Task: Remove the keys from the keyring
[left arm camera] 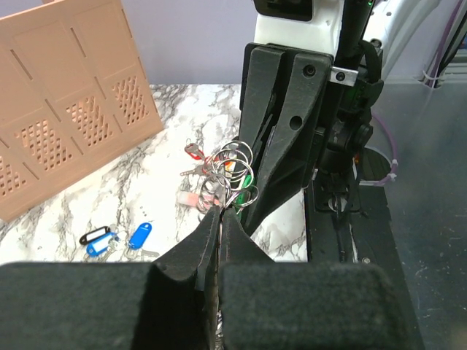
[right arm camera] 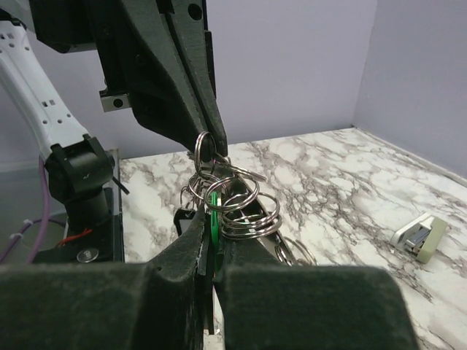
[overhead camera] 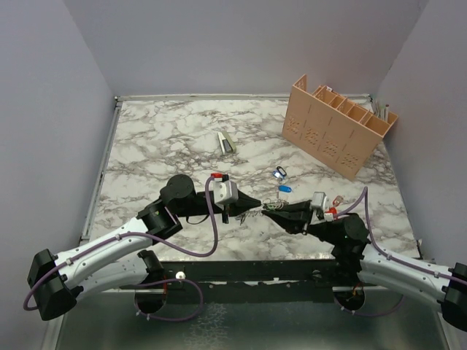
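Observation:
The keyring (right arm camera: 250, 216) is a hanging bunch of silver coiled rings between my two grippers, high above the marble, also in the left wrist view (left arm camera: 233, 162). My left gripper (left arm camera: 220, 214) is shut on the bunch's top loop; from the right wrist it reaches down from above (right arm camera: 209, 143). My right gripper (right arm camera: 212, 222) is shut on a green-headed key (right arm camera: 214, 211) that hangs from the rings. From above, both sets of tips meet at the bunch (overhead camera: 255, 211). Two loose blue-tagged keys (overhead camera: 282, 181) lie on the table behind the grippers, also in the left wrist view (left arm camera: 139, 235).
A tan slotted organizer (overhead camera: 339, 124) stands at the back right. A small white-and-green object (overhead camera: 226, 142) lies mid-table toward the back. Red-tagged keys (left arm camera: 193, 152) lie on the marble beside the right gripper.

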Controlling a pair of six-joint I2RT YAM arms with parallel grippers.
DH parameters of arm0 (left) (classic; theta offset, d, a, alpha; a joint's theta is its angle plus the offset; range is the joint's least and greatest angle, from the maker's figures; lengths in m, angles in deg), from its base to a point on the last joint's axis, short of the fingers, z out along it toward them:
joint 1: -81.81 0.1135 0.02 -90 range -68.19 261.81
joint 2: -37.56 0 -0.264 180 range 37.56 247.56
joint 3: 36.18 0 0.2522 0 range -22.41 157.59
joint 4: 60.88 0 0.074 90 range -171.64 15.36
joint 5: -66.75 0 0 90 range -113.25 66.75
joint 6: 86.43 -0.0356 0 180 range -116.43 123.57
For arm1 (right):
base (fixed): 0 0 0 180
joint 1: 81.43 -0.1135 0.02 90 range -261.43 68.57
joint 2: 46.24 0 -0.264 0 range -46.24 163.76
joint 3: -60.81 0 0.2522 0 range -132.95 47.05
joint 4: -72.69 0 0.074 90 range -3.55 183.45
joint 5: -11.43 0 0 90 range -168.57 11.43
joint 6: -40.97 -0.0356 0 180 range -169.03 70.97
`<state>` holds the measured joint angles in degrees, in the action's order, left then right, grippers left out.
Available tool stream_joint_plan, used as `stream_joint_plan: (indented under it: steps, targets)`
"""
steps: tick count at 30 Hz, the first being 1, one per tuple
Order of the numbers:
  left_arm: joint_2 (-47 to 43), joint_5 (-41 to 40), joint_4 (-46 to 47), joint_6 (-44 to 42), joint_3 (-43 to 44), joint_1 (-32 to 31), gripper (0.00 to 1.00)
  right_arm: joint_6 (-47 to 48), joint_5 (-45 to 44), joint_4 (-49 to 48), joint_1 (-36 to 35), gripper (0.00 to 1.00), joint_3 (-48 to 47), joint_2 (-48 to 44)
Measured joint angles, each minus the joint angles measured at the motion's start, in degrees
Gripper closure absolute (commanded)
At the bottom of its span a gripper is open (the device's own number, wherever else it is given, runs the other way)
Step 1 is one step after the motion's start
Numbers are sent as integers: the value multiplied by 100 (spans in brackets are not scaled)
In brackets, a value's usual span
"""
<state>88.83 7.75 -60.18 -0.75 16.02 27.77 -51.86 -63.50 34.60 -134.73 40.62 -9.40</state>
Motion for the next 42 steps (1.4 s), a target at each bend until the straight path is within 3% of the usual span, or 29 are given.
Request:
stream_joint_plan:
  steps: [13,42]
  targets:
    - [9,-37,-39,20,-42,11,100,-315,378,634,0,99,-356,332]
    - [195,555,-243,-289,44,79,100,-251,-28,2129,0,99,-452,-1106]
